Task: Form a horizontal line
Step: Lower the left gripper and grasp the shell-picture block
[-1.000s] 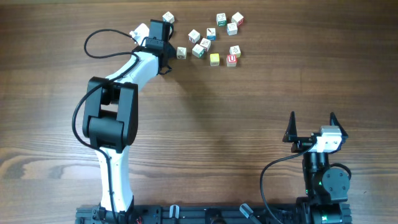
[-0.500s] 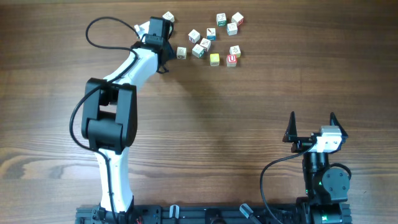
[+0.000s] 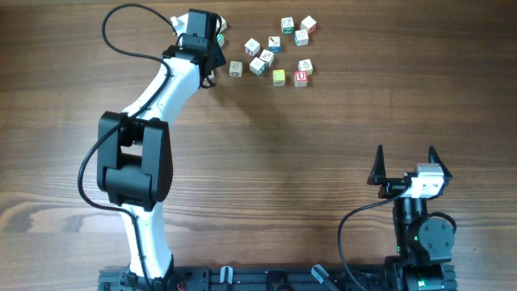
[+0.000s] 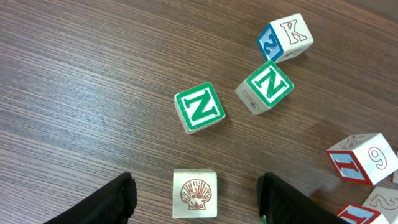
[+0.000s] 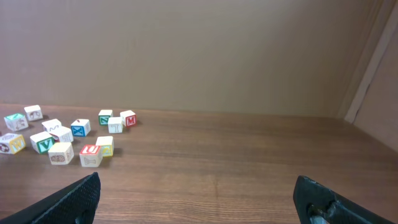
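Observation:
Several small wooden cubes lie loose at the far middle of the table; no row of three touching cubes shows. A pale shell cube (image 4: 195,194) (image 3: 235,69) lies flat below the open fingers of my left gripper (image 4: 196,186) (image 3: 215,69), untouched by either finger. Beyond it lie two green-letter cubes (image 4: 199,108) (image 4: 265,87) and a K cube (image 4: 285,39). A yellowish cube (image 3: 279,77) (image 5: 104,145) sits beside a red U cube (image 3: 300,78) (image 5: 91,155). My right gripper (image 3: 404,166) (image 5: 199,199) is open and empty near the front right.
More cubes lie further back right (image 3: 299,31), seen in the right wrist view as a cluster (image 5: 116,121). A red 9 cube (image 4: 362,167) lies right of my left gripper. A brown wall (image 5: 186,56) stands behind the table.
My left arm has swung toward the far edge and the wrist has turned. The cubes and my right arm have not moved.

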`<state>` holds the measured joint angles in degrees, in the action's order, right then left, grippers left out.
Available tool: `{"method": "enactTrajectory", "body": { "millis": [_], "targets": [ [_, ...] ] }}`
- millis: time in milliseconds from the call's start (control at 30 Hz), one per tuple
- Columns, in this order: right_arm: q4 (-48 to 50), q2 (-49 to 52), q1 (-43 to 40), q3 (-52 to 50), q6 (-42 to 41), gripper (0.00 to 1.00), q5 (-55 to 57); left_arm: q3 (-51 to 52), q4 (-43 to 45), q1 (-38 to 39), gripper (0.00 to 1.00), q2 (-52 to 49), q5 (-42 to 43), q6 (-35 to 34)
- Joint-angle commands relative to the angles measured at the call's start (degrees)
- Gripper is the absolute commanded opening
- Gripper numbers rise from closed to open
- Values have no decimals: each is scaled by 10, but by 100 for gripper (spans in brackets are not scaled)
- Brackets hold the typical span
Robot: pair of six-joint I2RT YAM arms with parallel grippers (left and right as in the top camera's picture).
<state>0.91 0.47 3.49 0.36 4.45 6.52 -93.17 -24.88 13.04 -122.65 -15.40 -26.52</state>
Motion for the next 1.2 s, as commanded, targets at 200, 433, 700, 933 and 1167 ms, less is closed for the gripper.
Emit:
{"method": "enactTrajectory", "body": {
  "millis": [200,433,700,933,1167],
  "targets": [
    [2,1,1,-1,7,100,11,-9,0,-2,64,-9,-12,39],
    [2,1,1,-1,7,100,11,-9,2,-2,64,-40,-11,38],
    [2,1,1,-1,7,100,11,-9,8,-2,64,-50,-8,39],
    [2,1,1,-1,7,100,11,-9,6,-2,64,-76,-3,38],
    [2,1,1,-1,7,100,11,-9,10,-2,54,-78,-3,39]
  ]
}}
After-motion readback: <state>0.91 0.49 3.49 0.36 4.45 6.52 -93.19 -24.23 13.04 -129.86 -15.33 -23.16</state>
